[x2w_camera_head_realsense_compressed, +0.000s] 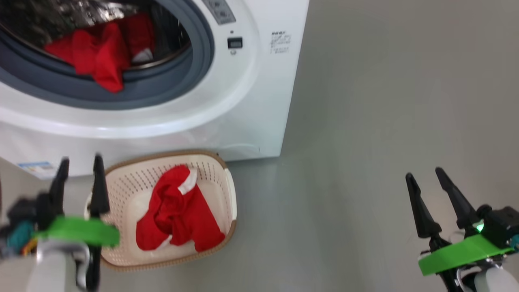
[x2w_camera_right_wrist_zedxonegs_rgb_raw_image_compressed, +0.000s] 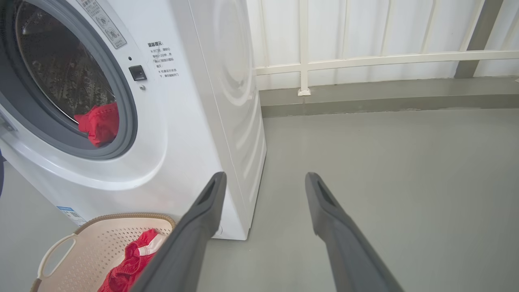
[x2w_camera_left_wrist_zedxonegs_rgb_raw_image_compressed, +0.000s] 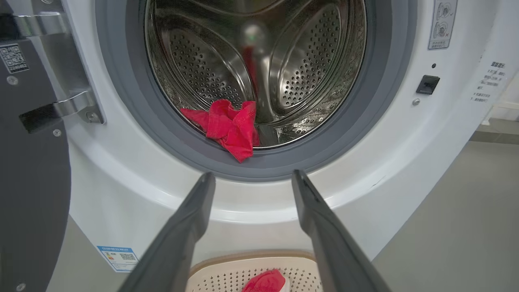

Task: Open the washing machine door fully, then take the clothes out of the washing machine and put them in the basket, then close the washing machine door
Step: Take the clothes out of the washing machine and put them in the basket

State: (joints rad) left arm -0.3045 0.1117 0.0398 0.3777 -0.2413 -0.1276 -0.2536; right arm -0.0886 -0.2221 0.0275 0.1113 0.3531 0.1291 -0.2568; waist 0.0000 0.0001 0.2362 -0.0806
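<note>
The left gripper (x2w_camera_head_realsense_compressed: 80, 160), empty and spread wide, is held by the basket (x2w_camera_head_realsense_compressed: 162, 156), where one red garment (x2w_camera_head_realsense_compressed: 178, 215) lies; straight ahead of its tips the other garment (x2w_camera_left_wrist_zedxonegs_rgb_raw_image_compressed: 231, 127) is draped over the drum lip of the washing machine (x2w_camera_head_realsense_compressed: 251, 101), well apart from the equally spread right gripper (x2w_camera_head_realsense_compressed: 424, 173)

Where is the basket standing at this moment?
In the head view the basket sits on the floor at lower left, right before the washing machine, just right of the left gripper, with red clothes inside.
</note>
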